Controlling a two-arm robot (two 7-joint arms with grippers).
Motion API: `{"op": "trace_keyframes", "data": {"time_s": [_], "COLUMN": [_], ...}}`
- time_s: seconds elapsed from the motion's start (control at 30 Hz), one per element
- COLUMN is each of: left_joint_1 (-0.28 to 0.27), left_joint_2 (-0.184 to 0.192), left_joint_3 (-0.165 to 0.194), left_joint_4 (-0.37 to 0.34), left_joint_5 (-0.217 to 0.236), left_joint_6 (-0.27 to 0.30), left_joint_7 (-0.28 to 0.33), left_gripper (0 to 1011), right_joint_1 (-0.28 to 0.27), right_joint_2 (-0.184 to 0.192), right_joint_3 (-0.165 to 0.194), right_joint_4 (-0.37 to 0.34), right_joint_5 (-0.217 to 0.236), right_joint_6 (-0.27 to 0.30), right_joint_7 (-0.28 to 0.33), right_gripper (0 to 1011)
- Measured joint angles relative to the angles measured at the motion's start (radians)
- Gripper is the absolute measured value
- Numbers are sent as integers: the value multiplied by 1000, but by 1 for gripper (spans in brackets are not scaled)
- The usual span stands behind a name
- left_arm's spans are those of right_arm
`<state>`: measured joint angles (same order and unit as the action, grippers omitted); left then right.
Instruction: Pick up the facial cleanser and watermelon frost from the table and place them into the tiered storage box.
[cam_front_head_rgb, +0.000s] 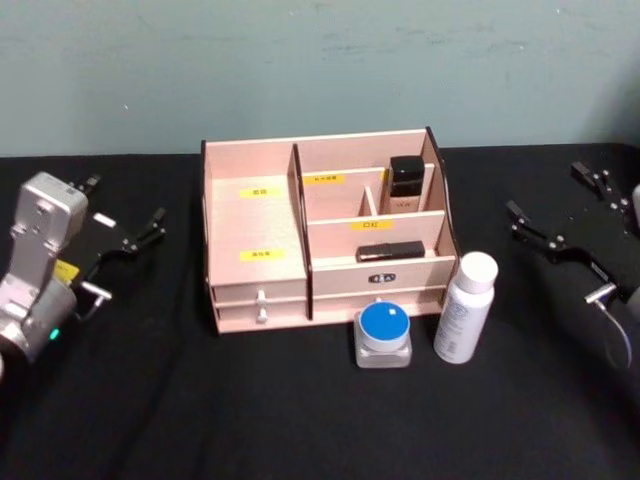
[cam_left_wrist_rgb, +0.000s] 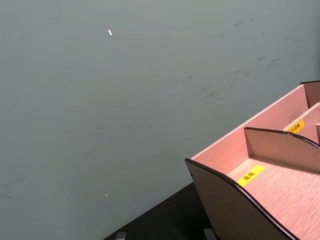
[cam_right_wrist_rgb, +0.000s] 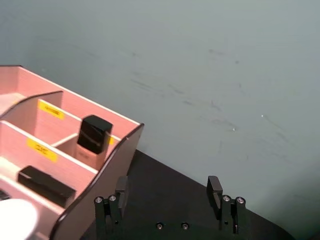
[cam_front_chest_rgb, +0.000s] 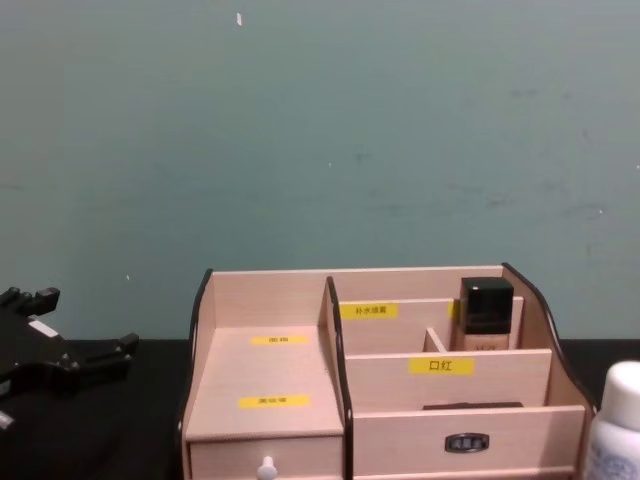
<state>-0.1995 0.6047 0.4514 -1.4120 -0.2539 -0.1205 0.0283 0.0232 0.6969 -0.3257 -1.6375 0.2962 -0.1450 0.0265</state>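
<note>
Entry one: we list a black tabletop (cam_front_head_rgb: 190, 410) spanning the whole foreground.

Entry two: behind it we note a dull teal wall (cam_front_head_rgb: 320, 70), faintly scuffed and carrying a few white specks.

Entries three and four sit inside the tiered storage box (cam_front_head_rgb: 252, 215). We record a black-capped bottle (cam_front_head_rgb: 405, 183) with a pale body, upright in the rear right compartment. We also record a flat black case (cam_front_head_rgb: 390, 251), lying lengthwise on the tier just in front and lower. A partition separates the two.
</note>
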Motion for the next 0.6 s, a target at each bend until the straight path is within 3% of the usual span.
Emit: {"op": "trace_keyframes", "data": {"time_s": [0.13,0.2,0.3,0.6], "left_joint_1": [0,0,0,0], "left_joint_2": [0,0,0,0], "left_joint_3": [0,0,0,0], "left_joint_4": [0,0,0,0], "left_joint_5": [0,0,0,0], "left_joint_6": [0,0,0,0], "left_joint_7": [0,0,0,0], "left_gripper": [1001,1001,1001,1001], "right_joint_1": [-86,-101,-176,-335], "right_joint_2": [36,41,68,115], "right_joint_3": [49,58,101,174], "right_joint_4": [-89,-104,-171,-287], "right_joint_5": [16,18,34,72], "right_joint_6": [-16,-19,-38,-65], "right_joint_7": [-3,-4,-4,28], "right_gripper": [1002,1003,1002,1002]}}
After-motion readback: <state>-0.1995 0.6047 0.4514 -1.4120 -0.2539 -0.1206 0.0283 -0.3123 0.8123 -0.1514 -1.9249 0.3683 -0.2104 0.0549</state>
